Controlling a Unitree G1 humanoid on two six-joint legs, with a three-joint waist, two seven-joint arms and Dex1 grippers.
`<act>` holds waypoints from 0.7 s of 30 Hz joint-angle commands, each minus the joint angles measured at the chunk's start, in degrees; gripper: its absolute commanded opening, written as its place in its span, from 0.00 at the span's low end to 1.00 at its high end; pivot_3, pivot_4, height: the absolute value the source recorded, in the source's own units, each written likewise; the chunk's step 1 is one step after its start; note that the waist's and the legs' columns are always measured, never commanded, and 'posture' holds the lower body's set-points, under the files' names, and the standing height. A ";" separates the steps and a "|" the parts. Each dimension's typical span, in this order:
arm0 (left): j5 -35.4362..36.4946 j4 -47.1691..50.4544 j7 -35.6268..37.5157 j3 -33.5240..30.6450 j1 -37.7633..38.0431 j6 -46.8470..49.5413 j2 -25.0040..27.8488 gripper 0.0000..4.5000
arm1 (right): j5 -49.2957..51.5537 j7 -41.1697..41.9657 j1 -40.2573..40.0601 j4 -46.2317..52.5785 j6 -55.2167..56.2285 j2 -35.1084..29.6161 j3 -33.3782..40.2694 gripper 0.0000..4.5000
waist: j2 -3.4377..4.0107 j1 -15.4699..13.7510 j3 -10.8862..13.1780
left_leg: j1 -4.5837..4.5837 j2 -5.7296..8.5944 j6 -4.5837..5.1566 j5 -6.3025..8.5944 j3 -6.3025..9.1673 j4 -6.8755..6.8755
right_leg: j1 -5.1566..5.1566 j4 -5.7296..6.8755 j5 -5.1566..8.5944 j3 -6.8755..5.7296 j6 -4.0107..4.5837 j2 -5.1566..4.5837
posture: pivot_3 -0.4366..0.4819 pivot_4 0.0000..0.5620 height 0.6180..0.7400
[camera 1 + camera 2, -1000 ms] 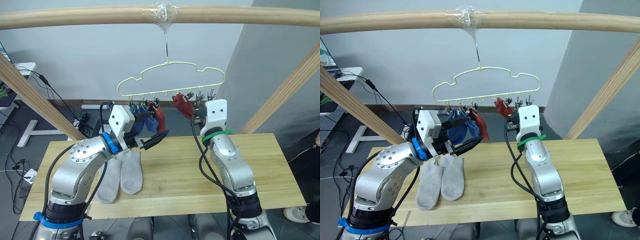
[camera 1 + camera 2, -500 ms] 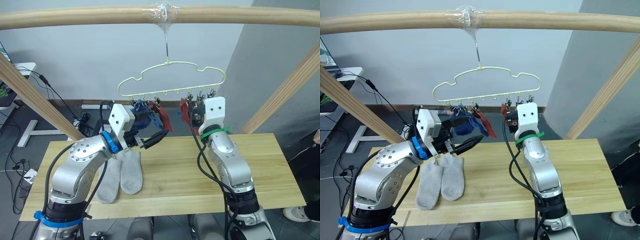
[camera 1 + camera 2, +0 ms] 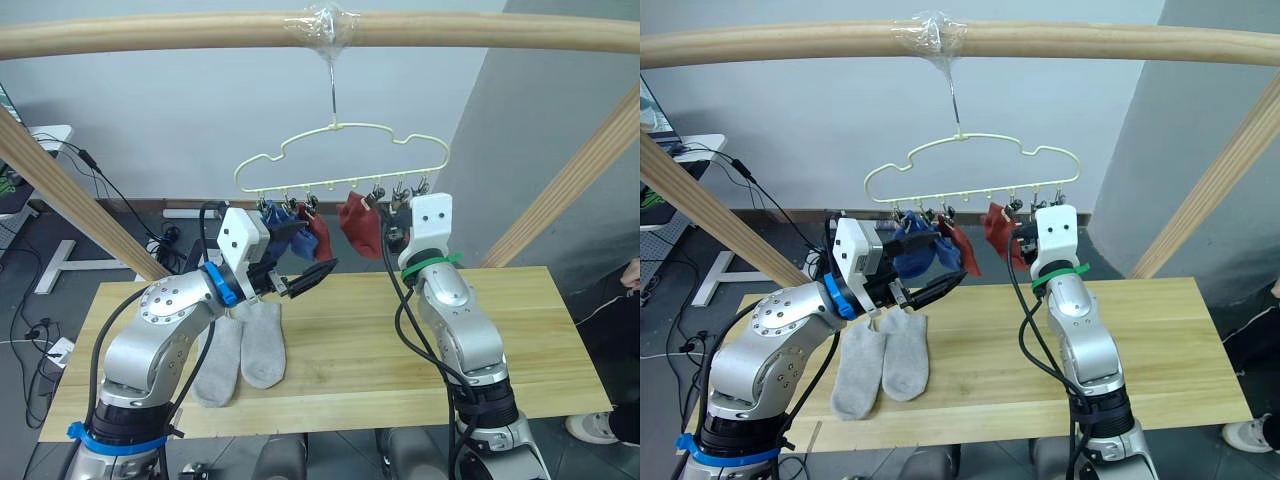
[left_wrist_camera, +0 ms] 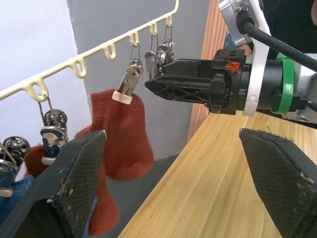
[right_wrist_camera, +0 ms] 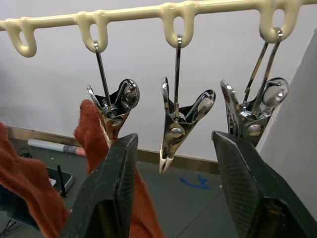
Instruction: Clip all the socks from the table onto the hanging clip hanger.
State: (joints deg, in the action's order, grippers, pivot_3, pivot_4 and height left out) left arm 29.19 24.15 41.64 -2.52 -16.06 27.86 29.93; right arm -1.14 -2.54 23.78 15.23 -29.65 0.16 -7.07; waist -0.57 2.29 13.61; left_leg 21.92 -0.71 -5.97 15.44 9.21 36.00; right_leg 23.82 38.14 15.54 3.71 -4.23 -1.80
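Below the clip hanger (image 3: pixel 340 160), grey socks (image 3: pixel 243 348) lie on the table (image 3: pixel 350 340).

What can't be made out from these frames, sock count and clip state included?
- Blue socks: head views, bunched behind the left gripper; I can't tell whether one or two hang there.
- First rust red sock: left wrist view, cut by the gripper's finger.
- Second rust red sock: right wrist view, lower part hidden behind a finger.
- Grey socks on the table: tops covered by the left arm.
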 commanded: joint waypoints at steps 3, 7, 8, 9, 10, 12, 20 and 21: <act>0.71 1.71 -0.29 -0.88 -0.44 -0.98 -0.01 1.00 | -0.43 -0.38 1.51 1.47 0.89 0.69 0.82 0.54 | 0.00 0.01 0.00 | 0.00 0.00 0.00 0.00 0.00 0.00 | 0.00 0.00 0.00 0.00 0.00 0.00 | 0.55 0.41 1.00; 0.66 1.56 0.09 -0.72 -0.59 -1.04 0.15 1.00 | -0.51 -0.37 1.98 1.03 0.81 0.84 0.84 0.54 | 0.00 0.01 0.00 | 0.00 0.00 0.00 0.00 0.00 0.00 | 0.00 0.01 0.00 0.00 0.00 0.00 | 0.55 0.41 1.00; 0.59 1.33 0.15 -0.73 -0.80 -1.09 0.18 1.00 | -0.48 -0.41 2.07 0.88 0.83 0.92 0.90 0.54 | 0.00 0.01 0.00 | 0.00 0.00 0.00 0.00 0.00 0.00 | 0.00 0.01 0.00 0.00 0.00 0.00 | 0.55 0.41 1.00; 0.57 1.26 0.20 -0.78 -0.87 -1.12 0.22 1.00 | -0.49 -0.46 2.08 0.89 0.81 0.99 0.88 0.54 | 0.00 0.01 0.00 | 0.00 0.00 0.00 0.00 0.00 0.00 | 0.00 0.01 0.00 0.00 0.00 0.00 | 0.55 0.41 1.00; 0.57 1.13 0.23 -0.84 -1.02 -1.12 0.24 1.00 | -0.50 -0.49 2.15 0.79 0.78 1.05 0.88 0.54 | 0.00 0.02 0.00 | 0.00 0.00 0.00 0.00 0.00 0.00 | 0.00 0.01 0.00 -0.01 0.00 0.00 | 0.55 0.41 1.00; 0.58 1.01 0.28 -0.90 -1.20 -1.10 0.26 1.00 | -0.50 -0.55 2.29 0.60 0.80 1.17 0.96 0.54 | 0.00 0.02 0.00 | 0.00 0.00 0.00 0.00 0.00 0.00 | 0.00 0.01 0.00 -0.01 0.00 0.00 | 0.55 0.41 1.00; 0.77 1.76 -0.05 -0.83 -0.69 -0.93 0.01 1.00 | -0.29 -0.27 2.64 0.30 0.77 1.50 1.28 0.28 | 0.00 0.02 0.00 | 0.00 0.00 0.00 0.00 0.00 0.00 | 0.00 0.01 0.00 0.00 0.00 0.00 | 0.56 0.41 1.00; 0.78 1.79 -0.07 -0.83 -0.66 -0.92 0.00 1.00 | -0.34 -0.24 2.62 0.34 0.75 1.50 1.26 0.28 | 0.00 0.02 0.00 | 0.00 0.00 0.00 0.00 0.00 0.00 | 0.00 0.01 0.00 0.00 0.00 0.00 | 0.56 0.41 1.00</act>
State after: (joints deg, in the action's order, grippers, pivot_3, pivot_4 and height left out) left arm 29.19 24.09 41.78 -2.52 -16.71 27.86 29.93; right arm -1.09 -2.65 25.50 13.76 -29.65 1.19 -5.77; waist -0.56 2.31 13.61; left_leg 21.91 -0.72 -5.97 15.44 9.22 36.00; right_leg 23.82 38.15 15.54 3.71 -4.23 -1.80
